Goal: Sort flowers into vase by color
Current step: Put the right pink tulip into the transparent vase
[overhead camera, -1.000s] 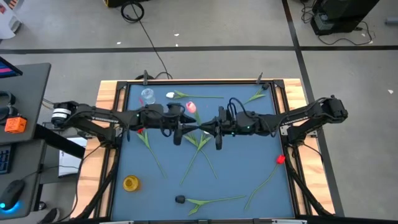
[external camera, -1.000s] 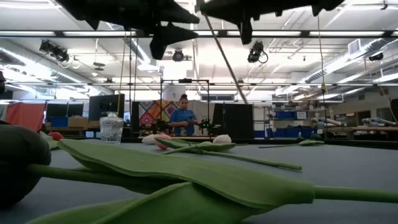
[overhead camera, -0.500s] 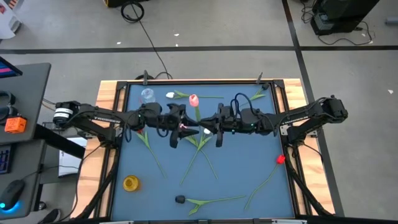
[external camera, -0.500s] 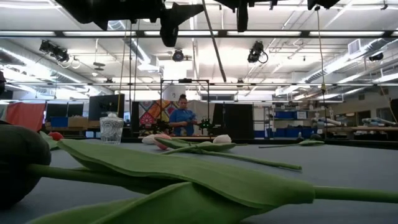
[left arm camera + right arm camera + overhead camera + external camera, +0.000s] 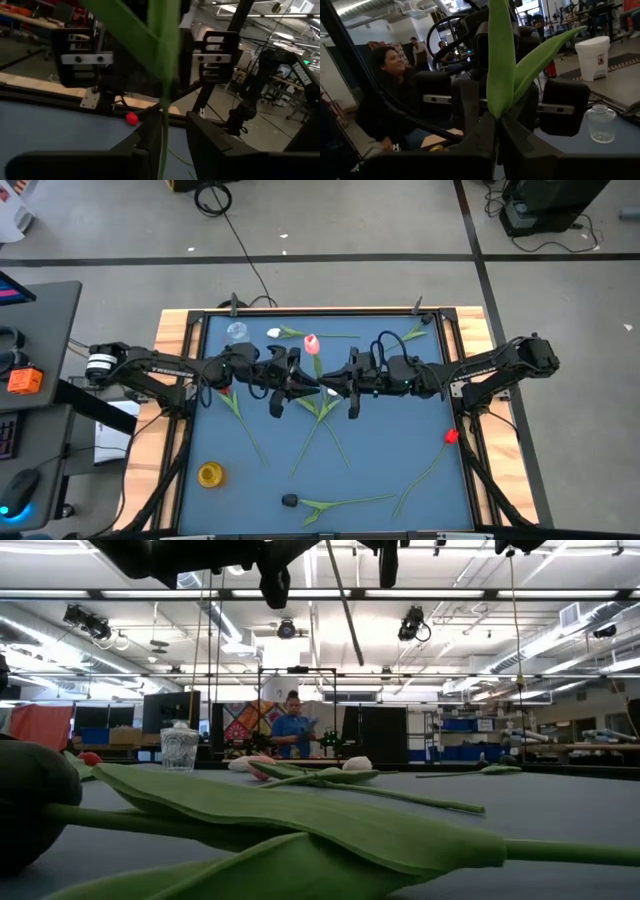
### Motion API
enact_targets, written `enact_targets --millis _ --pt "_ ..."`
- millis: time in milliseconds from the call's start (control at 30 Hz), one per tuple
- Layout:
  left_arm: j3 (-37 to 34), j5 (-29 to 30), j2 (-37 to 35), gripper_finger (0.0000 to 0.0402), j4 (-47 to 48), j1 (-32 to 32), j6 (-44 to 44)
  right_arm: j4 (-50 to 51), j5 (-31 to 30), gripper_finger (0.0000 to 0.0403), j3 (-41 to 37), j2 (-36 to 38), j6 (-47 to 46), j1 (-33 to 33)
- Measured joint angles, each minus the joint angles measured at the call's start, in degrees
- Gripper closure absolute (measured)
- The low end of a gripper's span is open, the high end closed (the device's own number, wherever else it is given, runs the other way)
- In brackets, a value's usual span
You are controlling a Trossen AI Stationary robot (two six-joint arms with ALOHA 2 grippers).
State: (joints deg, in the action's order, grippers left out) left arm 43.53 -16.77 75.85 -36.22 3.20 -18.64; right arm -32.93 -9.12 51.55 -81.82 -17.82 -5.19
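While both arms reach in over the middle, the big blue surface [image 5: 400,420] lies under them with flowers spread on it. The left arm [image 5: 160,367] comes in from the left edge and the right arm [image 5: 480,370] from the right edge, and they meet nose to nose.

The right gripper [image 5: 497,122] is pinched tight on the pink tulip [image 5: 311,343], low on its green leaves, and holds it up off the surface. Its pink head points toward the back edge. The left gripper [image 5: 170,120] has its fingers a little way apart, with the thin stem of the same tulip running between them and a small gap at the side.

Some green stems [image 5: 322,420] lie loose under the grippers. A red flower [image 5: 451,436] lies by the right edge, a dark flower [image 5: 290,500] by the front edge, and a white flower [image 5: 274,332] near the back edge.

A clear glass vase [image 5: 237,332] stands near the back left corner. A yellow vase [image 5: 210,473] stands near the front left corner.
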Motion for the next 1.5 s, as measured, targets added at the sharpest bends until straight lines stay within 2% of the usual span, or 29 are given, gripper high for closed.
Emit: enact_targets --millis 167,467,867,1067,1167,1300,1400,1500 --pt "0.0 0.0 0.2 0.0318 -0.9 0.0 0.0 0.2 1.5 0.0378 0.0 0.0 0.0 0.4" --pt "0.0 0.1 0.3 0.0304 -1.7 0.8 0.8 0.0 3.6 0.0378 0.0 0.0 0.0 1.6" --pt "0.0 -0.1 0.7 0.039 -1.4 1.5 1.7 0.5 7.1 0.0378 0.0 0.0 0.0 3.1" --pt "0.1 0.3 -0.1 0.0398 1.1 1.5 3.4 0.6 6.5 0.0359 -0.1 0.0 -1.5 3.5" --pt "0.1 0.6 -2.9 0.0399 7.1 1.6 5.3 0.3 3.9 0.0331 -0.1 0.3 -2.6 3.5" --pt "0.1 2.9 -9.4 0.04 22.0 1.4 9.1 -1.1 2.3 0.029 0.0 1.4 -3.2 3.6" --pt "0.0 7.0 -15.4 0.0401 31.7 0.9 10.8 -0.9 0.5 0.0267 0.0 2.3 -4.0 3.6" --pt "0.1 13.6 -21.4 0.0401 40.5 -0.3 12.4 -0.4 -3.3 0.0258 0.0 3.8 -7.1 3.6"
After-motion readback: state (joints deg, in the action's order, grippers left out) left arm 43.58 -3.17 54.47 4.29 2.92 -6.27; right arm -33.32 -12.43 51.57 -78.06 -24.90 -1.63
